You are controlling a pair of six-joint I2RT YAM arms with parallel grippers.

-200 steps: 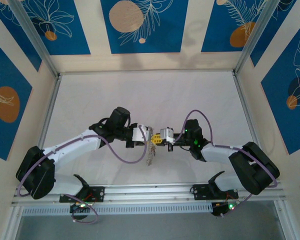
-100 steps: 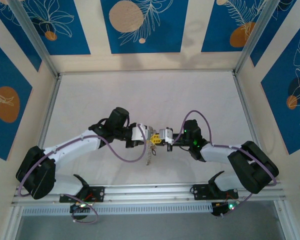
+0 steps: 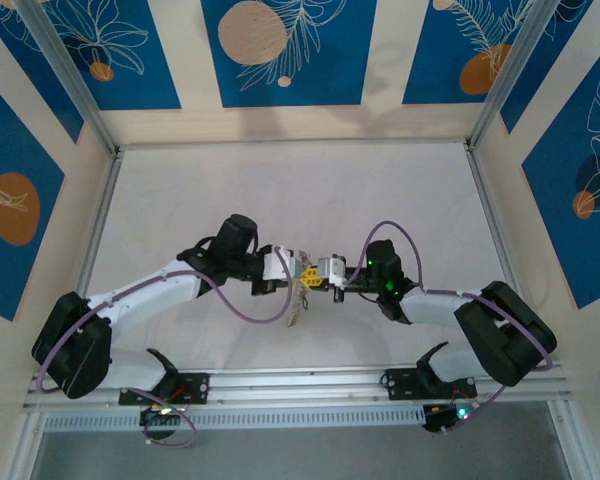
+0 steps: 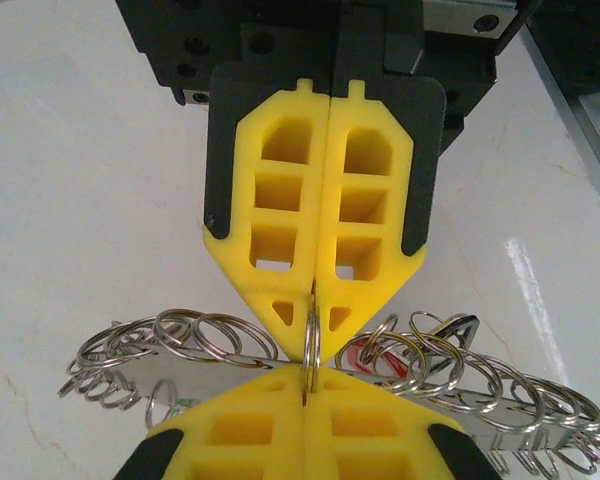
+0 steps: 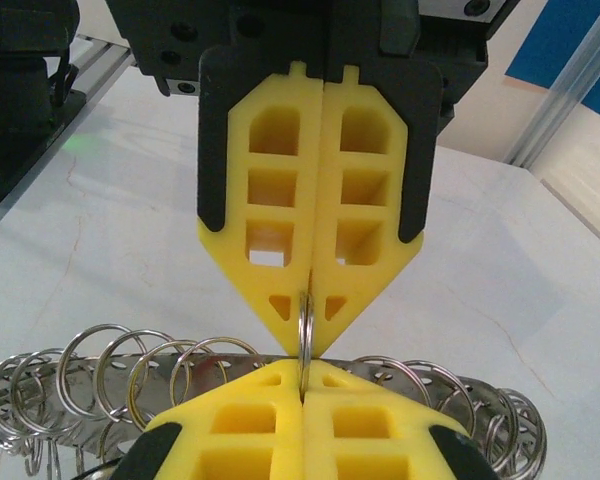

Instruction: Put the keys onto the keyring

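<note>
My two grippers meet tip to tip above the table's middle, the left gripper facing the right gripper. Both are shut on one thin metal keyring, seen edge-on between the yellow fingertips. In the left wrist view my left gripper comes up from below and the right gripper points down at it. The right wrist view mirrors this: right gripper below, left gripper above, keyring clamped between. A red patch, perhaps a key head, shows behind other rings; the keys are otherwise hidden.
A flat perforated metal strip carrying several split rings hangs under the grippers and dangles toward the white table. The aluminium rail with the arm bases runs along the near edge.
Both grippers have hardly moved, staying tip to tip. The hanging strip has swung a little to the left.
</note>
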